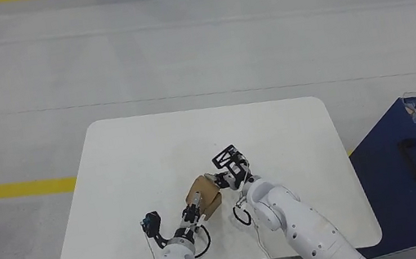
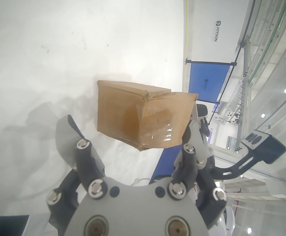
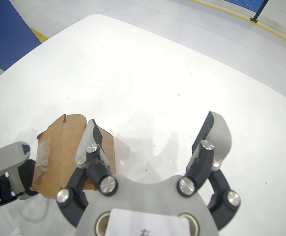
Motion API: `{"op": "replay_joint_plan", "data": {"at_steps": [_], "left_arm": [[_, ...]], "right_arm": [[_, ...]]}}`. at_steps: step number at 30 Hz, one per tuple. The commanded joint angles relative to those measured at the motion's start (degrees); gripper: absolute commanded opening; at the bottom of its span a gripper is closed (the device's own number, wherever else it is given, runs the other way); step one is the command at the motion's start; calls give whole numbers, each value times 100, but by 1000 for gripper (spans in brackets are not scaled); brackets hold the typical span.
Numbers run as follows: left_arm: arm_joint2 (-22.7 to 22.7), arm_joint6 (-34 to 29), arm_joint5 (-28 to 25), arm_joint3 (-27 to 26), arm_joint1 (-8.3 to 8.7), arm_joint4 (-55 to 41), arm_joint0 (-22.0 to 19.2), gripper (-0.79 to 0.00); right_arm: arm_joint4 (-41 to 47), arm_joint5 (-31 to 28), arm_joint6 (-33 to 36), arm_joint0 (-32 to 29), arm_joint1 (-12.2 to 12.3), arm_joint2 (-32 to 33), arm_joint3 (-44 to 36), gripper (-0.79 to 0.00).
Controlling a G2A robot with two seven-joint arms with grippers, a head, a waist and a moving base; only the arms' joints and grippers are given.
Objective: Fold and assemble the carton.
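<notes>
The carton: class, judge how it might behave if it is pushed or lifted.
Probably light: the carton is small, plain cardboard. It may dent rather than stay stiff, as one corner is already crumpled. The glossy tape could make that face slippery.

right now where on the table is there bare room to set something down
Bare: the far half of the table beyond the carton, and the wide stretches on either side of it out to the table's side edges. Crowded: the near middle, where the left gripper and right gripper sit at the carton.
</notes>
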Motion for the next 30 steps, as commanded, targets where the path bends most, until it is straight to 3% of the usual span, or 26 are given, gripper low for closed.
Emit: {"op": "replay_joint_plan", "data": {"at_steps": [1,3,5,8,22,25,30], "left_arm": [[2,3,-94,51,-14,-103,-7,-212],[7,43,-134,89,-22,-90,-24,-234],[12,69,-200,99,-37,-173,-22,-305],[37,90,-216,103,-44,-128,-20,-274],[116,186,-266,134,-96,-151,-6,-314],[117,219,-370,128,-108,-193,8,-256],[96,339,-430,82,-125,-256,78,-283]], "right_arm": [[-29,16,-6,-17,-7,-6,-22,0],[-75,20,-4,-32,-15,-21,-38,0],[-105,40,-2,-41,-24,-30,-45,0],[-153,53,-10,-59,-36,-43,-58,0],[-135,42,-207,-91,-93,5,25,0],[-73,66,-254,-152,-87,97,-50,0],[-155,178,-118,-169,-81,190,-49,0]]}}
